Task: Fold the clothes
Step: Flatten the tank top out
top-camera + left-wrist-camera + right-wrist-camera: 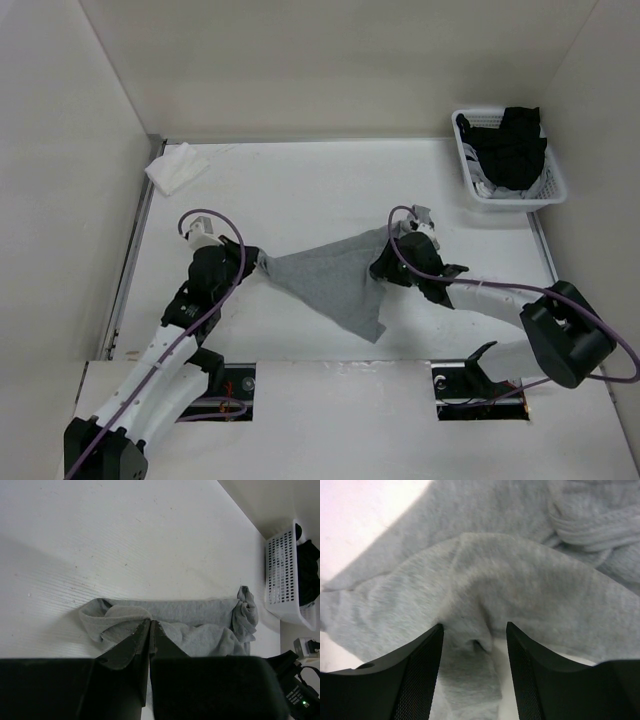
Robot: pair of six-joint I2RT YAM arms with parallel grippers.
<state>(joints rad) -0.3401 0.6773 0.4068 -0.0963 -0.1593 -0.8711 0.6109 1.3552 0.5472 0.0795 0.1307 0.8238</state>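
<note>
Shirt (335, 280): light grey knit, mid-bench, drawn out sideways between the two claws. Its upper edge runs nearly straight from one claw to the other. The rest tapers to a point towards the near edge and lies on the bench (300, 190).

Left claw (151, 622): fingers pressed together, pinching a fold at the shirt's left end. In the left wrist view the cloth bunches around the fingertips and lies flat beyond them. The shirt's far end is gathered into a small knot-like lump.

Right claw (474, 627): fingers (422, 665) spread, at the shirt's right end. In the right wrist view a ridge of grey knit rises in the gap between them. Neither finger is closed on the cloth. Ribbed hem bunched at upper right of that view.

Basket (555, 185): white, far right corner of the bench, well apart from the shirt. Black garments (512, 145) are heaped in it.

White cloth (177, 167): small, crumpled, far left corner, by the wall.
</note>
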